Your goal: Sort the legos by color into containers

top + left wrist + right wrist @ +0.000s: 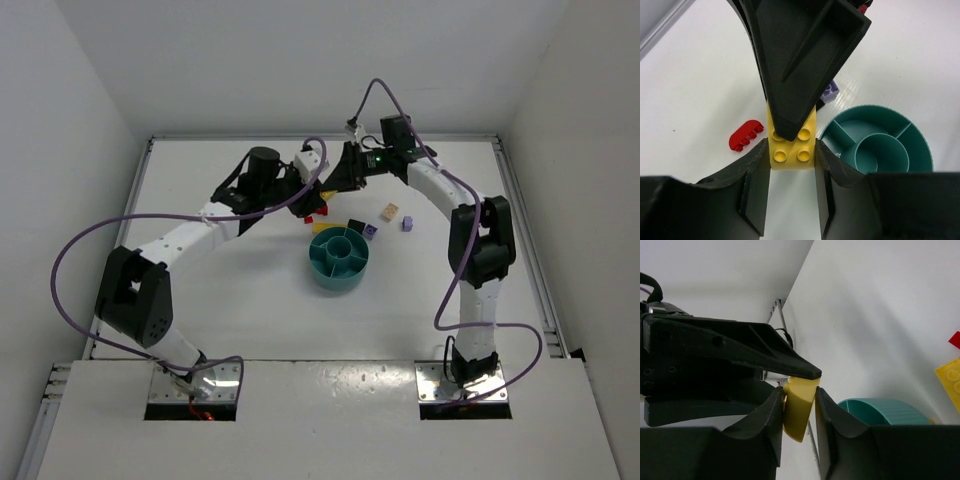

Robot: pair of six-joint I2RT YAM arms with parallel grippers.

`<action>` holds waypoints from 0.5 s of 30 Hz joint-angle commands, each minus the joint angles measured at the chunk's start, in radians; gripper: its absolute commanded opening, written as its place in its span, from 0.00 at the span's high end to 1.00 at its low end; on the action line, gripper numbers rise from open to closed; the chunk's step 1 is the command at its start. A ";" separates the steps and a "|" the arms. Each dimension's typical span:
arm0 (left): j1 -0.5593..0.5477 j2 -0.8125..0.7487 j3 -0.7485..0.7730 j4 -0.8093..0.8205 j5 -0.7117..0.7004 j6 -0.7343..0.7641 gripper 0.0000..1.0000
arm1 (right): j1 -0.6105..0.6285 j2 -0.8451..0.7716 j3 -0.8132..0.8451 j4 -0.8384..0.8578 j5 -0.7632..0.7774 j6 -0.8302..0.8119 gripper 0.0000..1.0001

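- Overhead, the left gripper (318,190) and right gripper (346,178) meet tip to tip above the table (220,300), at 12 o'clock from the teal dish (330,280). What they hold is mostly hidden in this view.
- Loose legos lie around the dish's far rim: a red piece (308,220) and a loose yellow brick (322,228) at 11 o'clock, a black brick (355,225) at 12, a purple brick (370,231) at 1, and a tan brick (391,212) and lavender brick (407,224) toward 2.
- From the left wrist, that arm's fingers (757,180) are clamped on the flat flanks of the held yellow brick (792,150), studs facing the camera. A finger of the other arm comes in from 12 o'clock and covers the brick's upper half.
- In the same view the red piece sits at 9 o'clock of the held brick, the purple brick at 1 and the dish at 3. The dish sections in view are bare.
- From the right wrist, that arm's fingers (771,412) pinch the same yellow plastic end on, with the left arm's finger lying across the top from 9 o'clock. The dish rim shows at 4 o'clock.
- Whether the yellow is one brick or two stacked, I cannot tell.
- The brick looks light, rigid and smooth-sided. It should not crush, but it could pivot or slip out of a shallow pinch.
- Opposite flat walls are the place to grip, not the studs. With both arms on it, one probably has to release, or pull straight, before it can go to a section.
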 commanded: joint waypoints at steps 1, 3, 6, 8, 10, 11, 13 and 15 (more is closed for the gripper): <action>-0.009 -0.030 0.013 0.089 -0.059 0.023 0.95 | 0.008 -0.005 0.018 0.064 -0.079 0.023 0.75; -0.009 -0.030 0.013 0.089 -0.082 0.023 0.92 | 0.008 -0.005 0.018 0.076 -0.092 0.032 0.83; -0.009 -0.010 0.049 0.056 -0.110 0.035 0.73 | -0.002 -0.021 -0.007 0.076 -0.083 0.032 1.00; -0.009 -0.010 0.074 -0.027 -0.110 0.045 0.47 | -0.011 -0.057 -0.048 0.064 -0.073 0.021 1.00; 0.007 -0.036 0.054 -0.038 -0.084 0.045 0.23 | -0.020 -0.094 -0.076 0.012 -0.055 -0.011 1.00; 0.020 -0.053 0.039 -0.038 -0.032 0.045 0.01 | -0.029 -0.132 -0.085 -0.037 -0.041 -0.104 1.00; 0.053 -0.100 -0.007 -0.038 -0.015 0.019 0.00 | -0.029 -0.175 -0.085 -0.242 0.044 -0.260 1.00; 0.070 -0.129 -0.035 -0.038 -0.015 0.007 0.00 | -0.005 -0.243 -0.099 -0.362 0.164 -0.503 1.00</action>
